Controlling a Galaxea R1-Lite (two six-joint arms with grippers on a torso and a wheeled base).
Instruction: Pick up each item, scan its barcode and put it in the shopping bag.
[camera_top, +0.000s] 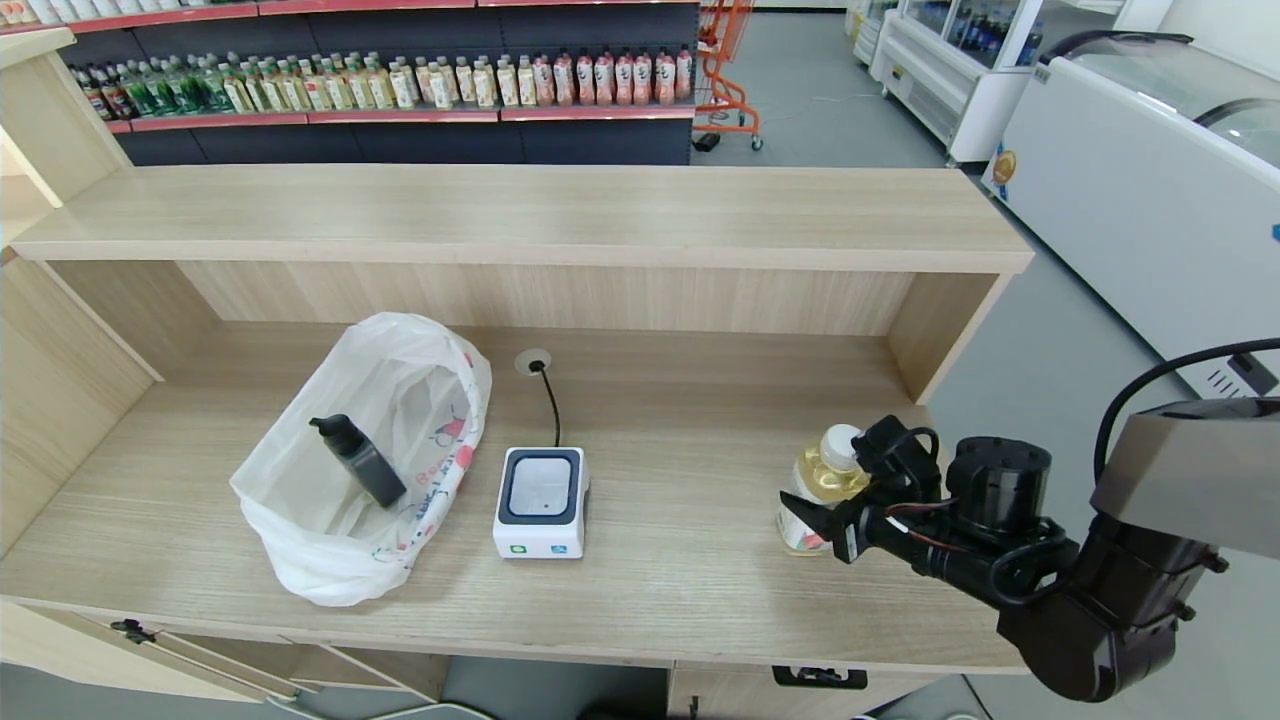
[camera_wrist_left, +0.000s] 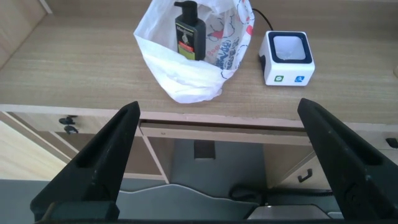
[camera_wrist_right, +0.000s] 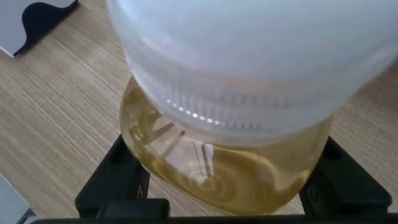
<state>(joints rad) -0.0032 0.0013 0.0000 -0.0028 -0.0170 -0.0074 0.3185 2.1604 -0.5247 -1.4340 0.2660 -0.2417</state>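
Bottle (camera_top: 830, 478) of yellow liquid stands upright on the counter (camera_top: 680, 585) to my right, with the right gripper (camera_top: 815, 517) around it. A black pump bottle (camera_top: 358, 462) sits in the bag (camera_top: 300, 545), just beside the scanner (camera_top: 541, 500). Left wrist view: the left gripper (camera_wrist_left: 217, 155) is spread wide, holding nothing. Right wrist view: its fingers (camera_wrist_right: 115, 183) press both sides of the bottle.
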